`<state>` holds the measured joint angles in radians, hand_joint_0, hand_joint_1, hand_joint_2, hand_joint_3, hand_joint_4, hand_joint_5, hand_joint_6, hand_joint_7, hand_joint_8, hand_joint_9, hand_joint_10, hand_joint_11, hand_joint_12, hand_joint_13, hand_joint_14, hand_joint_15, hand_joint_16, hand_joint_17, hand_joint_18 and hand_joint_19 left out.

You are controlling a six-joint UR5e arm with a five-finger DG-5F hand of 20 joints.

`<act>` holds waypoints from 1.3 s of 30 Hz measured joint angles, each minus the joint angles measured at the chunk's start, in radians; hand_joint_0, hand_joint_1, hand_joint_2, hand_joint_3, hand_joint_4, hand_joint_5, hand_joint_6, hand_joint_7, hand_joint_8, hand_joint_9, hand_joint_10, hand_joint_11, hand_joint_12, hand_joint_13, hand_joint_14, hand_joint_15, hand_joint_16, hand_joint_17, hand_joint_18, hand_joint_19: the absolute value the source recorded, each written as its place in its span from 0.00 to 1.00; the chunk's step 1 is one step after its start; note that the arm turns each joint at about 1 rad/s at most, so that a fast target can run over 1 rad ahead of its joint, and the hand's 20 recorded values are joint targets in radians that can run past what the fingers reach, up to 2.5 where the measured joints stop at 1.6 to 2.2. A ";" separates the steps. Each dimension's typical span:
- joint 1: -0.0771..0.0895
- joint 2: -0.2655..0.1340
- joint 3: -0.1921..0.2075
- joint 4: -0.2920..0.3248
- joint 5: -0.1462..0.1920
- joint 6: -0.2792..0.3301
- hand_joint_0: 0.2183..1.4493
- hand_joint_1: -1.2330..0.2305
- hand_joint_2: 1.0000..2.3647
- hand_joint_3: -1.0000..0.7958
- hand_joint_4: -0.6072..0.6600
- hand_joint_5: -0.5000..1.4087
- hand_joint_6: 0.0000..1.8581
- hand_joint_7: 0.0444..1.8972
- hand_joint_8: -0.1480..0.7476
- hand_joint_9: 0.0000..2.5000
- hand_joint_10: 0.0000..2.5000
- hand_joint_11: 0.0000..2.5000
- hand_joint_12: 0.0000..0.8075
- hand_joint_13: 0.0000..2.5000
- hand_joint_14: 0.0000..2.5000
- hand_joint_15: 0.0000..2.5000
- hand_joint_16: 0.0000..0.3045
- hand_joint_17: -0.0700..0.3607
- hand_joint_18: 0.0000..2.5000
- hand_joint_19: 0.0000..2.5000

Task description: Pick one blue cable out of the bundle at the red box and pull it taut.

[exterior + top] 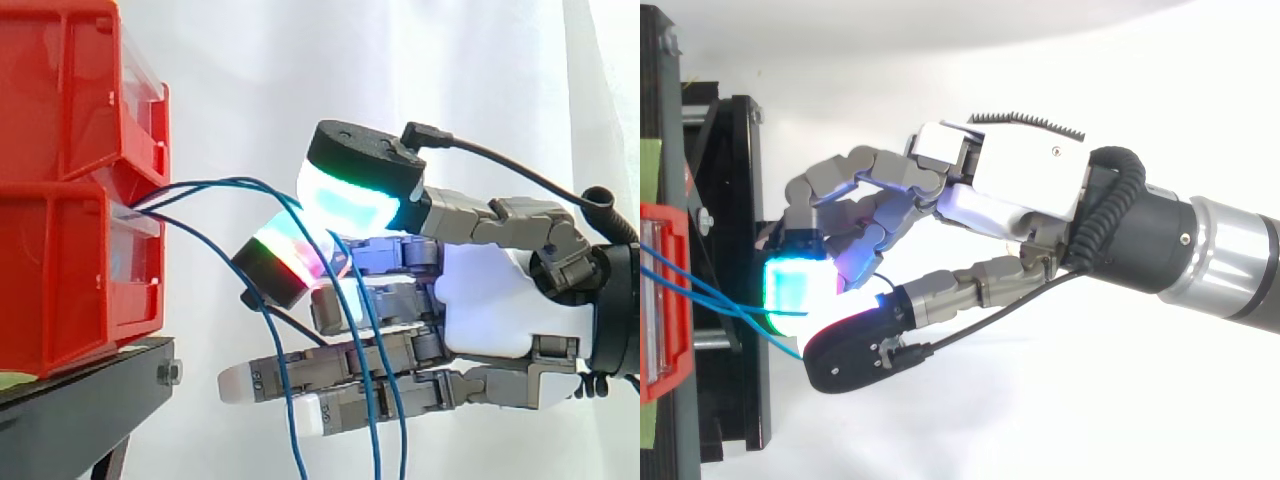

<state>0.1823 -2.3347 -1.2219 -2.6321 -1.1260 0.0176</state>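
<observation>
Several thin blue cables come out of the slot between the stacked red bins and arc right, then hang down in front of my hand. The hand reaches in from the right at bin height. Its thumb pad glows white and cyan above a bent finger's pad, and one blue cable runs between the two pads and looks pinched. The lower fingers lie straight beneath. From above, the cables run from the red bin to the glowing fingertip, with the thumb closed against it.
The bins rest on a black stand, whose frame lies just left of the fingertips in the top view. A white curtain hangs behind. Loose cable lengths drop past the straight fingers toward the bottom edge.
</observation>
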 measured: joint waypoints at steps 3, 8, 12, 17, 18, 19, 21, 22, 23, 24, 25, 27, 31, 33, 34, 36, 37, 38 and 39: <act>0.000 0.000 0.000 0.000 0.000 0.001 0.30 0.32 0.00 0.50 0.37 0.20 0.45 0.61 0.46 0.46 0.00 0.34 0.43 0.19 0.00 0.07 0.17 0.44 0.25 0.13; 0.000 0.000 0.000 0.000 0.000 0.001 0.31 0.30 0.00 0.53 0.37 0.21 0.46 0.62 0.45 0.48 0.01 0.35 0.43 0.21 0.00 0.07 0.17 0.44 0.26 0.12; 0.000 0.000 0.000 -0.001 0.000 0.002 0.31 0.30 0.00 0.55 0.37 0.21 0.46 0.61 0.45 0.49 0.01 0.36 0.43 0.22 0.00 0.08 0.17 0.44 0.27 0.12; 0.000 0.000 0.000 -0.016 0.000 0.008 0.31 0.29 0.00 0.55 0.37 0.21 0.46 0.61 0.47 0.46 0.01 0.34 0.44 0.22 0.00 0.08 0.18 0.44 0.27 0.12; 0.000 0.000 0.000 -0.023 0.000 0.008 0.31 0.29 0.00 0.55 0.37 0.21 0.46 0.61 0.47 0.46 0.01 0.34 0.44 0.22 0.00 0.07 0.18 0.44 0.27 0.12; 0.000 0.000 0.000 -0.031 -0.001 0.008 0.31 0.29 0.00 0.56 0.37 0.21 0.46 0.61 0.48 0.44 0.00 0.32 0.44 0.22 0.00 0.07 0.18 0.44 0.27 0.12; -0.001 0.000 0.000 -0.058 -0.002 0.012 0.31 0.29 0.00 0.55 0.37 0.21 0.46 0.61 0.48 0.43 0.01 0.30 0.44 0.22 0.00 0.07 0.18 0.44 0.27 0.12; -0.002 0.000 0.000 -0.069 -0.002 0.015 0.31 0.29 0.00 0.55 0.37 0.21 0.46 0.61 0.48 0.41 0.01 0.29 0.44 0.22 0.00 0.07 0.18 0.44 0.27 0.12; -0.002 0.000 0.000 -0.081 -0.002 0.018 0.31 0.29 0.00 0.55 0.37 0.21 0.46 0.61 0.48 0.41 0.00 0.28 0.44 0.21 0.00 0.07 0.18 0.44 0.27 0.12; -0.003 0.001 0.000 -0.096 -0.002 0.023 0.31 0.29 0.00 0.55 0.37 0.21 0.46 0.61 0.48 0.40 0.00 0.28 0.44 0.21 0.00 0.07 0.18 0.44 0.27 0.12; -0.003 0.001 0.000 -0.107 -0.001 0.027 0.31 0.29 0.00 0.55 0.37 0.21 0.46 0.61 0.48 0.39 0.00 0.26 0.44 0.21 0.00 0.07 0.18 0.44 0.27 0.12; -0.003 0.001 0.000 -0.129 -0.001 0.035 0.31 0.29 0.00 0.55 0.37 0.21 0.46 0.61 0.48 0.38 0.00 0.23 0.44 0.21 0.00 0.07 0.18 0.44 0.27 0.12; -0.003 0.001 -0.001 -0.159 -0.001 0.049 0.31 0.28 0.00 0.55 0.37 0.21 0.45 0.61 0.47 0.36 0.00 0.22 0.44 0.21 0.00 0.07 0.18 0.45 0.27 0.12; -0.003 0.002 -0.001 -0.174 -0.002 0.059 0.31 0.28 0.00 0.55 0.37 0.21 0.45 0.61 0.47 0.36 0.00 0.22 0.44 0.21 0.00 0.07 0.18 0.45 0.27 0.12; -0.003 0.004 -0.001 -0.181 -0.002 0.063 0.31 0.28 0.00 0.55 0.37 0.21 0.45 0.61 0.47 0.36 0.00 0.21 0.44 0.21 0.00 0.07 0.18 0.45 0.27 0.12; -0.004 0.008 -0.001 -0.197 -0.003 0.070 0.31 0.28 0.00 0.55 0.37 0.21 0.45 0.61 0.47 0.36 0.00 0.21 0.44 0.20 0.00 0.07 0.18 0.45 0.27 0.12; -0.004 0.012 -0.001 -0.206 -0.002 0.072 0.31 0.29 0.00 0.55 0.37 0.21 0.45 0.61 0.47 0.36 0.00 0.21 0.44 0.20 0.00 0.07 0.18 0.44 0.27 0.13; -0.004 0.016 -0.001 -0.214 -0.002 0.073 0.31 0.28 0.00 0.55 0.37 0.21 0.45 0.61 0.47 0.35 0.00 0.21 0.44 0.20 0.00 0.07 0.18 0.44 0.26 0.13; -0.005 0.019 0.000 -0.221 -0.001 0.073 0.31 0.29 0.00 0.55 0.37 0.21 0.45 0.61 0.47 0.35 0.00 0.21 0.44 0.20 0.00 0.07 0.18 0.44 0.26 0.13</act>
<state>0.1776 -2.3157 -1.2223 -2.8535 -1.1268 0.0904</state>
